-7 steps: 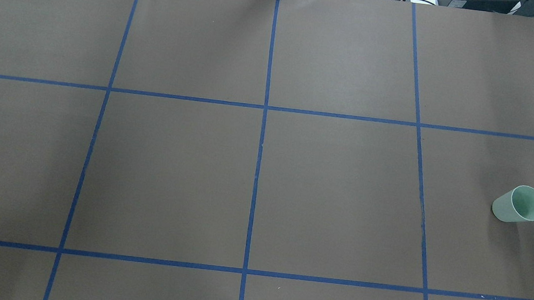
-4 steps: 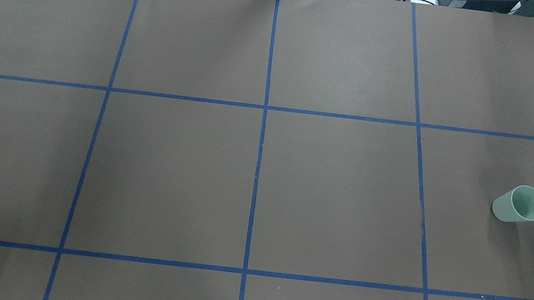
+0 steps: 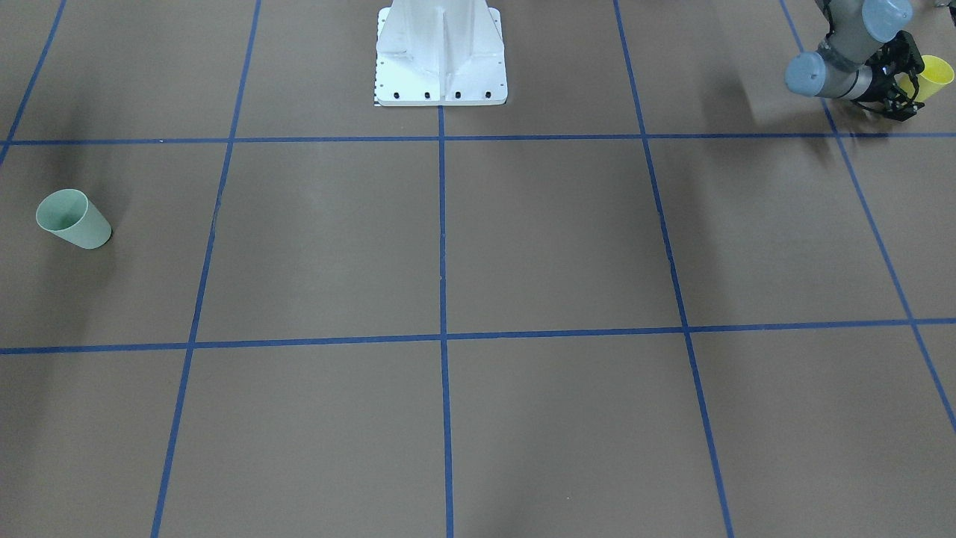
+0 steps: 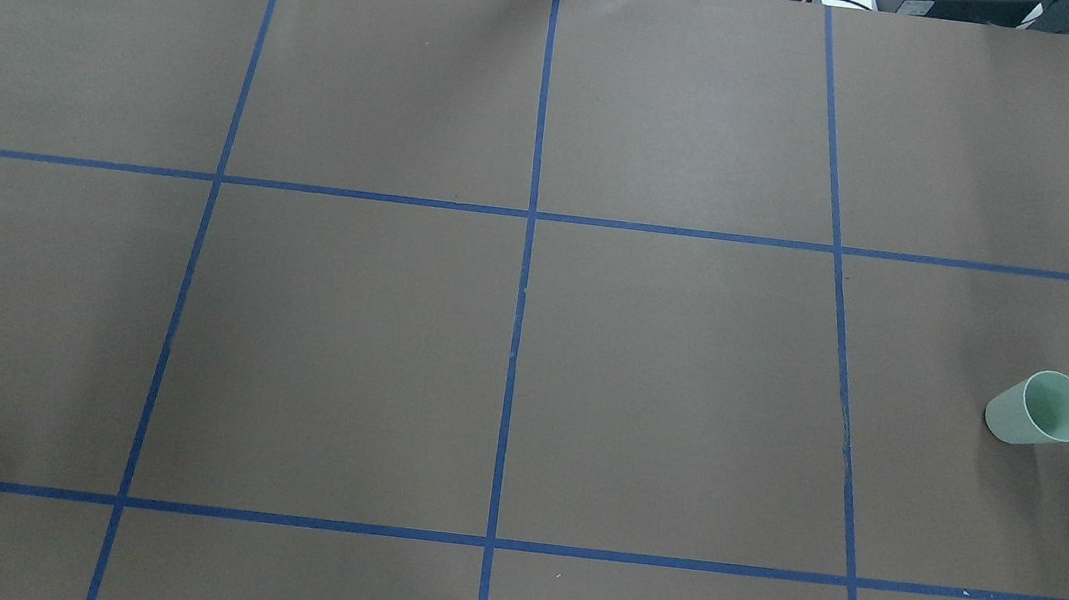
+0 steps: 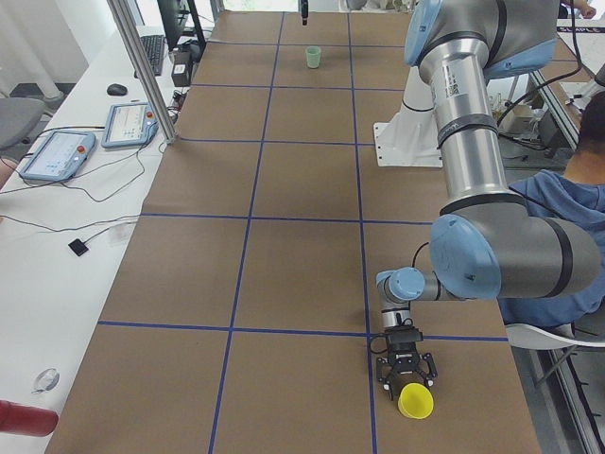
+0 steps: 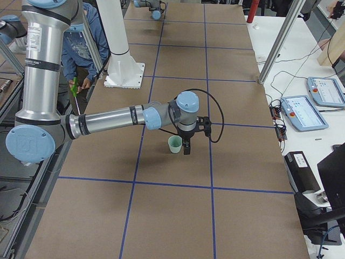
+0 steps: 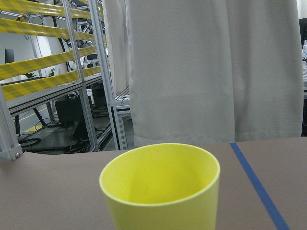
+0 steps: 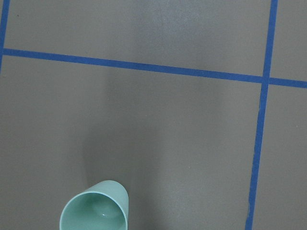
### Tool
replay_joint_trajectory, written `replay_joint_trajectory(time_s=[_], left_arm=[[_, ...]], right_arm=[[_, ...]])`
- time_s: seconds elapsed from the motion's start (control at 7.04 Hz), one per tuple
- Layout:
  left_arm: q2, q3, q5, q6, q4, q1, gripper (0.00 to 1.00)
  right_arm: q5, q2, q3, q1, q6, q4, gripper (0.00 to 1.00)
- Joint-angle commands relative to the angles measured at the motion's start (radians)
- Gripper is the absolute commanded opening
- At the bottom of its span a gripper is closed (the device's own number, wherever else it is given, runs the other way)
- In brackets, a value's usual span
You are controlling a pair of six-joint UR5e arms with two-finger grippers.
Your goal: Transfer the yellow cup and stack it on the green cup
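Note:
The yellow cup (image 3: 935, 73) stands upright near the table's edge on my left side. It also shows in the exterior left view (image 5: 415, 401) and fills the left wrist view (image 7: 163, 189). My left gripper (image 3: 905, 84) lies low and level at the cup, its fingers on either side of the cup, and it looks open. The green cup (image 4: 1040, 408) stands upright at the far right and shows in the front-facing view (image 3: 73, 219) too. My right gripper (image 6: 186, 144) hangs pointing down beside and above the green cup (image 6: 175, 144); it is open.
Brown paper with blue tape grid lines covers the table. The white robot base (image 3: 441, 56) sits at the middle of the near edge. A seated person (image 5: 567, 218) is behind the left arm. Tablets (image 5: 57, 156) and cables lie on the side table.

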Motion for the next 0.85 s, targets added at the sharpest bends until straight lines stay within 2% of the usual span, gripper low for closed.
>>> replay_joint_trajectory(time_s=[0.0, 0.14, 0.28, 0.43, 0.71], left_arm=[[0.001, 0.040, 0.000, 0.004, -0.044, 0.006, 0.99], [0.001, 0.057, 0.000, 0.004, -0.052, 0.008, 0.75], [0.004, 0.072, 0.000, 0.006, -0.070, 0.008, 0.20], [0.033, 0.071, -0.001, 0.054, -0.084, 0.008, 0.00], [0.155, 0.033, 0.000, 0.163, -0.184, 0.003, 0.00]], right_arm=[[0.002, 0.000, 0.000, -0.002, 0.000, -0.001, 1.00], [0.002, 0.000, 0.002, -0.004, 0.002, -0.001, 1.00], [0.002, 0.000, 0.008, -0.004, 0.002, -0.001, 1.00], [0.003, 0.000, 0.014, -0.005, 0.002, -0.001, 1.00], [0.003, 0.009, 0.013, -0.007, 0.002, -0.001, 1.00]])
